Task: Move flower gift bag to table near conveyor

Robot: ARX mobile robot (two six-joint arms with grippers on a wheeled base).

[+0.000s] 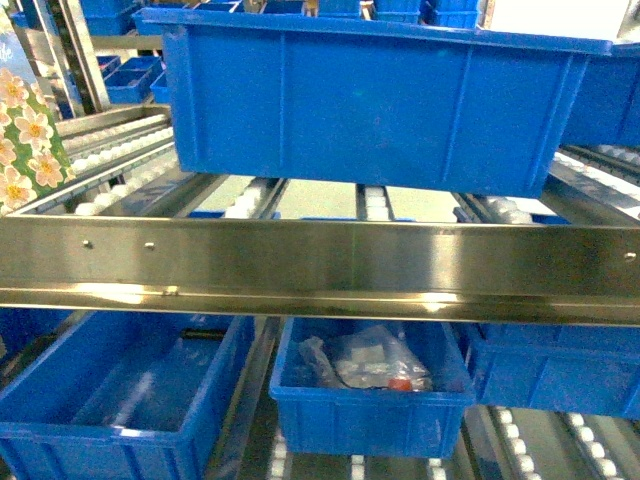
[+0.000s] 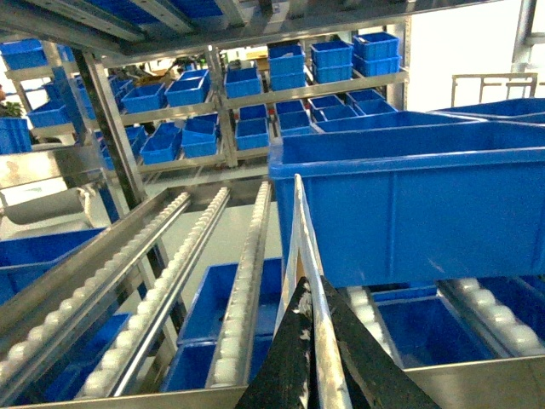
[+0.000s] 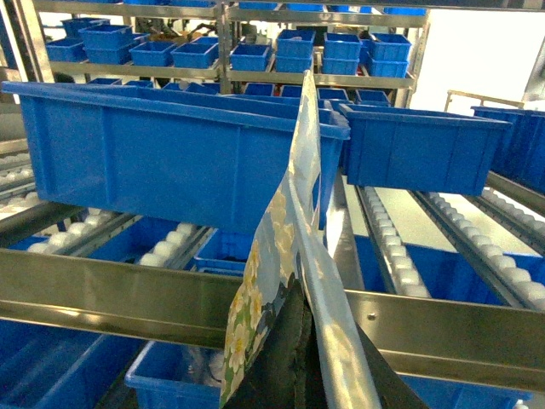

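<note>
Floral gift bag (image 3: 281, 281) pinched by right gripper (image 3: 311, 358) and left gripper (image 2: 311, 358) in wrist views; barely visible at head view's left edge.

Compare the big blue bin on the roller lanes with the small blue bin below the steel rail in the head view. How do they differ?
The big blue bin sits on the roller lanes above the steel rail; the small blue bin sits below it. The big one is far wider. Its contents are hidden, while the small one shows clear plastic bags. Both are blue plastic.
</note>
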